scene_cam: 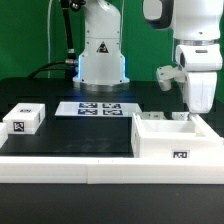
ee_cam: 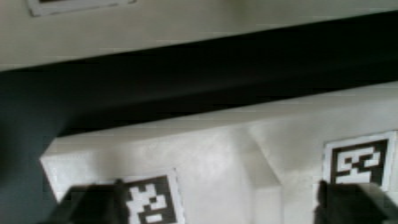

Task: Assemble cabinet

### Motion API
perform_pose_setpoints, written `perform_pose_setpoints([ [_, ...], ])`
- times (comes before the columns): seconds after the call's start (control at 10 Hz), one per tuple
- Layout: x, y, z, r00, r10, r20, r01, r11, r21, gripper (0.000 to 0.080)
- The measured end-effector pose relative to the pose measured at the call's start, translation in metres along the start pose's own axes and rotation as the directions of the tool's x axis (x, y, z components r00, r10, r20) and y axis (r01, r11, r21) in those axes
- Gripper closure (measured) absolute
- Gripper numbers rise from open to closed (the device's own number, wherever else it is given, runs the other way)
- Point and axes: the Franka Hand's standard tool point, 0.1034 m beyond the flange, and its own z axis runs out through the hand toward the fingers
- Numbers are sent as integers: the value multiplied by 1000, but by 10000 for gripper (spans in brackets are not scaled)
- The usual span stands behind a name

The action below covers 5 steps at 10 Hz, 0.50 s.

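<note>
The cabinet box (scene_cam: 172,138), white and open on top with a tag on its front, stands at the exterior view's right, against the front rail. A small white tagged block (scene_cam: 24,120) lies at the left. My gripper (scene_cam: 186,116) is down at the box's back right corner. In the wrist view the fingers (ee_cam: 86,206) stand wide apart, with white cabinet surface (ee_cam: 249,160) and two tags below and between them. The gripper (ee_cam: 221,208) is open and holds nothing.
The marker board (scene_cam: 98,108) lies flat on the black table in front of the robot base (scene_cam: 102,60). A long white border rail (scene_cam: 70,165) runs along the table's front edge. A black mat (scene_cam: 80,135) lies between block and cabinet.
</note>
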Motion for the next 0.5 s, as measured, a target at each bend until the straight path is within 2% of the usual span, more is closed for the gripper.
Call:
perform_pose_setpoints([
  [0.1,-1,0,1,1000,3,1,-3,1000,3,448],
  [0.2,-1,0,1,1000,3,1,-3,1000,3,448],
  [0.3,-1,0,1,1000,4,0,-4,1000,3,624],
  [0.4,-1,0,1,1000,5,0,-5,1000,2,624],
  [0.5,-1,0,1,1000,5,0,-5,1000,1,732],
])
